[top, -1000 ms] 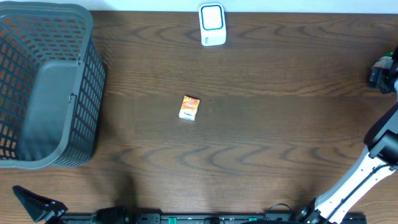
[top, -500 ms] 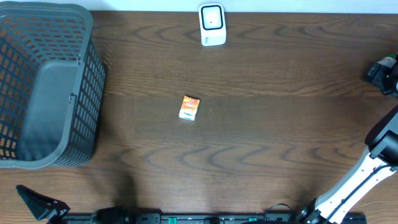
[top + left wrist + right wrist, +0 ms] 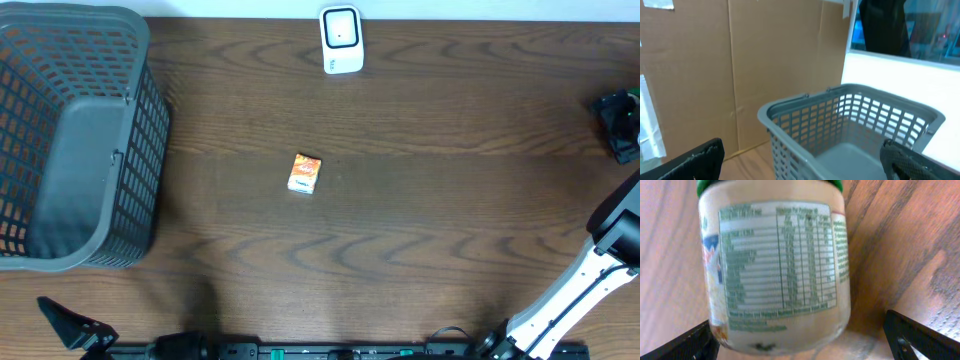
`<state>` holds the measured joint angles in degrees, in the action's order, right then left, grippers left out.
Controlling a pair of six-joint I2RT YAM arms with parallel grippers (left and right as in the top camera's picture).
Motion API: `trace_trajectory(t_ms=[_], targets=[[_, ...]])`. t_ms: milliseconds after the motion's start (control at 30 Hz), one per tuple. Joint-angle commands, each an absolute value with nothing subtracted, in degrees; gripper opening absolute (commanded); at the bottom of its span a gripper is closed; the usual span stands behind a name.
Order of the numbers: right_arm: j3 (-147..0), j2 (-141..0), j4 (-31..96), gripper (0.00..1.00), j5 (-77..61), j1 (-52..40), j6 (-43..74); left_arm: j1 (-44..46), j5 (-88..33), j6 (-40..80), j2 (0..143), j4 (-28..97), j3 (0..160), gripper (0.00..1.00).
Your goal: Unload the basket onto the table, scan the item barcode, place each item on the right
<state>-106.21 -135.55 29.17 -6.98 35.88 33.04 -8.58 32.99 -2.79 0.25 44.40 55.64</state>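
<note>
Currently the jar (image 3: pixel 775 265), with a green lid and a printed nutrition panel facing up, appears to lie on its side on the desk (image 3: pixel 450 200) at the far right edge, well apart from the scanner (image 3: pixel 341 39) standing at the middle of the far edge. No barcode can be made out on the face shown. The right hand (image 3: pixel 805 342) hovers directly above the jar with its jaws spread wide, one finger on each side of the jar's lower end and neither touching it; nothing is gripped. Judged from this, the step in hand is the approach to pick-up: the item has not been lifted and no scan has been made. The next move calls for lowering the right hand until the fingers straddle the body of the jar, closing on it, then carrying it across to the scanner and turning it until the barcode faces the scanner window. Round, smooth walls may roll or slip, so a centred grip is advisable. A small orange box (image 3: pixel 305 173) lies at mid-desk, untouched. The left hand (image 3: pixel 805 160) is also spread wide and empty, high at the near left, facing the grey basket (image 3: pixel 60 30).
</note>
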Motion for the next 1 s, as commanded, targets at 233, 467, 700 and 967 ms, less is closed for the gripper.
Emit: trace_trajectory(t_ms=[233,467,700,967], targets=[[-106.8,-136.0,23.7,0.89,4.4,33.3,36.1,-8.6,33.5,-2.5,0.2,48.6,55.7,0.99],[-106.8,-136.1,23.3,0.55,6.8,31.6,32.3,-8.6,33.5,-2.4,0.2,50.9,55.7,0.99],[-106.8,-136.1,26.7,0.52,7.0,32.9,31.6,-8.6,33.5,-2.5,0.2,51.0,55.7,0.99],[-106.8,-136.0,34.1,0.50,7.2,38.2,29.5,-8.6,33.5,-2.5,0.2,51.0,55.7,0.99]])
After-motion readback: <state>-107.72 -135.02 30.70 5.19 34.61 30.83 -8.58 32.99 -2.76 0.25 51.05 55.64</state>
